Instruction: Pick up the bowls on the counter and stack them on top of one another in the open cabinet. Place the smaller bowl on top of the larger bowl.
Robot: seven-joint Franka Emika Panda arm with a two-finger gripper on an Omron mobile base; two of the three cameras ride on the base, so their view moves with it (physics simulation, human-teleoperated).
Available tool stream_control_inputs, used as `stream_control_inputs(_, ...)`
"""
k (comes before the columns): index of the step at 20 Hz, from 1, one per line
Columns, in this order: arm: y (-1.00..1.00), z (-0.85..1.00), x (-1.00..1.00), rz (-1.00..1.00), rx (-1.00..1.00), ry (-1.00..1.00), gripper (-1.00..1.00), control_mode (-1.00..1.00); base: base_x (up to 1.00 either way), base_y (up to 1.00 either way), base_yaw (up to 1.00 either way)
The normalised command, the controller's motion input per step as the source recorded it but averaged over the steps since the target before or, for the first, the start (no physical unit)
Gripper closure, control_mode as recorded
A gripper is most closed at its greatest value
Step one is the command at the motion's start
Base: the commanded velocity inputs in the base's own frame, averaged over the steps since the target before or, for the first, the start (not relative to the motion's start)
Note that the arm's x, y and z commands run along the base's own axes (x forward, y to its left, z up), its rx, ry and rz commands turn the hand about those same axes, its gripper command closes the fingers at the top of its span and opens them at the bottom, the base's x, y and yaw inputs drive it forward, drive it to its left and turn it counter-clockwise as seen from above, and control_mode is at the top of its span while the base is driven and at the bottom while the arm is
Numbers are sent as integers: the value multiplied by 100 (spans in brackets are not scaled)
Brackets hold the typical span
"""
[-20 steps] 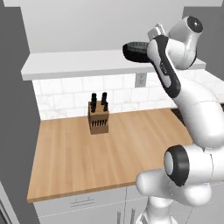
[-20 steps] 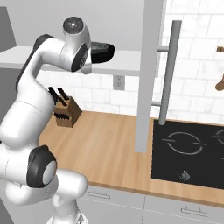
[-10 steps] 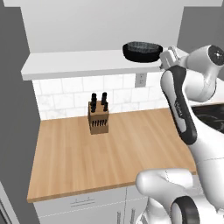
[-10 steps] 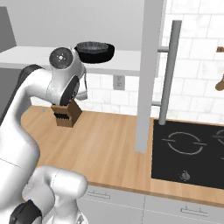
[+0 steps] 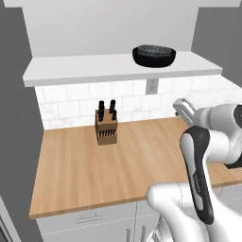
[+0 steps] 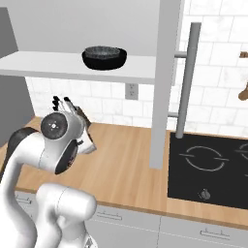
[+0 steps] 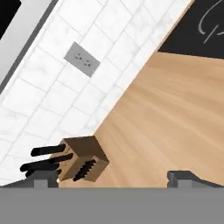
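Black bowl (image 5: 154,56) sat on shelf (image 5: 94,71), upper centre, grey bowl nested inside and hard to make out, claw (image 7: 113,178) low over counter (image 5: 142,156), jaws apart, empty, tips cut off, bowls well above.

Blk bowl (image 6: 104,57) w/ grey bowl inside, on shelf (image 6: 58,68).

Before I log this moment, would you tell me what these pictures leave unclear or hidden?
- Smaller bowl: the larger bowl on the open cabinet shows a grey inside, too small in both base views to confirm a nested bowl.
- Knife block: partly hidden by the arm in the right base view.
- Tool: just its tips show, cut off at the hand view's bottom; they stand wide apart, holding nothing.
- Cooktop: cut off by the right edge.
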Motion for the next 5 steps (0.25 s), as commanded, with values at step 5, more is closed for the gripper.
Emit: stream_control_inputs(5,1,-61,-8,8,-23,2,-100,-100,0,0,0)
